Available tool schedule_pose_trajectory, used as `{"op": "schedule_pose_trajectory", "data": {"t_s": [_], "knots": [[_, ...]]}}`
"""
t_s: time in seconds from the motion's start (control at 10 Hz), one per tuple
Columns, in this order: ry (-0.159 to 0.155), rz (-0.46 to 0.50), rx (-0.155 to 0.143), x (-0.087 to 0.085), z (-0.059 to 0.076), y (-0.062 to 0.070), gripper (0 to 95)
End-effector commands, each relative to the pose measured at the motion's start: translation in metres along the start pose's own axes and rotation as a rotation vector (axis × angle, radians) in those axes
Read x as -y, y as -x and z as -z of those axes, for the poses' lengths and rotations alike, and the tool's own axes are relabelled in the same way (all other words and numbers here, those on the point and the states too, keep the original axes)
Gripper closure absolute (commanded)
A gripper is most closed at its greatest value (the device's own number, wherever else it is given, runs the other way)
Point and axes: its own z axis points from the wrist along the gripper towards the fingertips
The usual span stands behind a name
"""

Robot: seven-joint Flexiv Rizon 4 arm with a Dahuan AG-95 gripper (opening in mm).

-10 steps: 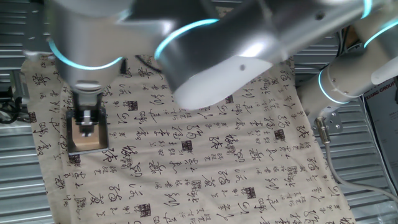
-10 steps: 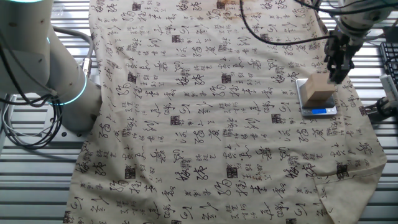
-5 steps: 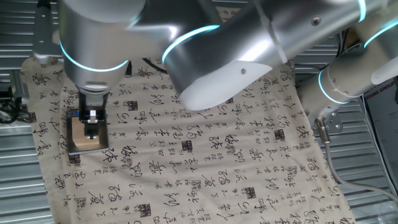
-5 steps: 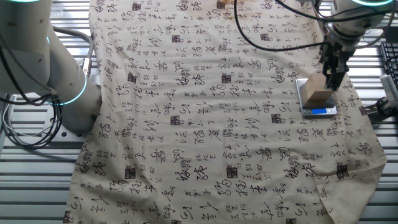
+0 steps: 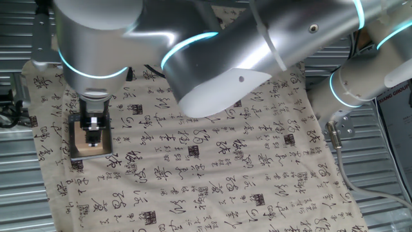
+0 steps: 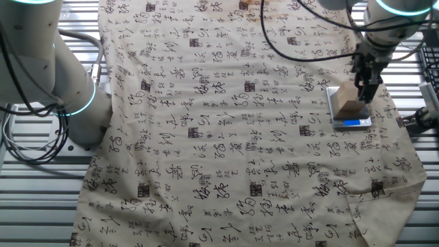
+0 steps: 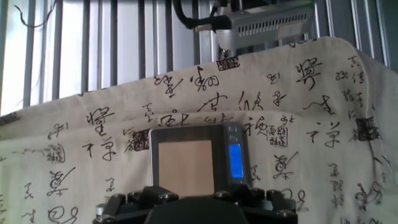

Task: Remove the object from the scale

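Sitting on the scale (image 7: 200,157), the block (image 7: 185,166) is near one edge of the cloth (image 6: 226,116). A crooked pinch could tip the block or drag the scale along. The claw (image 6: 363,88) hangs right over the block. It is spread; whether it is touching the block cannot be told.

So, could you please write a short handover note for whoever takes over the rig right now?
Gripper: directly above the wooden block; open.
Block: sits on the digital scale, whose blue display is lit, near the edge of the calligraphy-print cloth.
Done: arm lined up over the block.
Left: grasp the block, lift it, set it on the cloth off the scale.
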Motion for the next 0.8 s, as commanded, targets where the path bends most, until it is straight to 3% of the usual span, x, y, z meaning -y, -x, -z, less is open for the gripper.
{"op": "schedule_pose_trajectory", "data": {"t_s": [0.1,0.3,0.8], "knots": [[0.003,-0.004,-0.008,-0.002,-0.002,0.000,19.0],[0.003,-0.013,-0.007,-0.012,-0.004,-0.002,19.0],[0.003,-0.011,-0.005,-0.009,-0.008,-0.002,19.0]]}}
